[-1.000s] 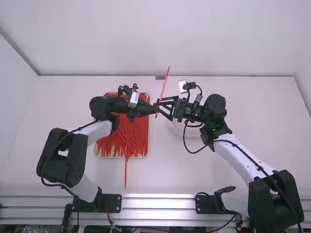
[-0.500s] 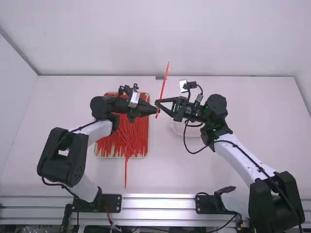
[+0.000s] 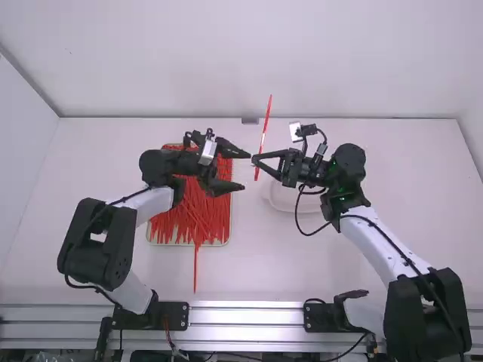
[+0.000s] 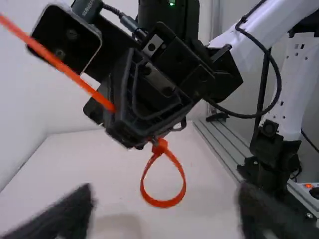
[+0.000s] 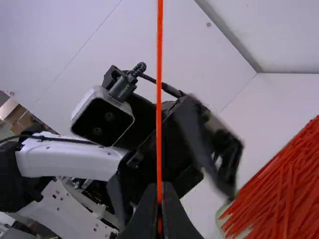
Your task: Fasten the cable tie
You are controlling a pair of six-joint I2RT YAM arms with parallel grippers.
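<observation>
Robot lab: white table [image 3: 423,151], aluminium rail [image 3: 241,311]

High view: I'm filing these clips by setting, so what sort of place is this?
Probably a robot test bench in a lab: a left arm and a right arm mounted on a metal rail at a white table, a tray heaped with red cable ties, and plain white walls.

Tray [image 3: 220,242] w/ tie pile [image 3: 189,215] sat centre-left on desk [image 3: 400,151], loose tie [image 3: 195,268] below it, container [image 3: 285,204] centre-right. Mid-frame, left pincer [image 3: 246,171] faced right pincer [image 3: 256,159], cable tie [image 3: 264,132] betw. them.
</observation>
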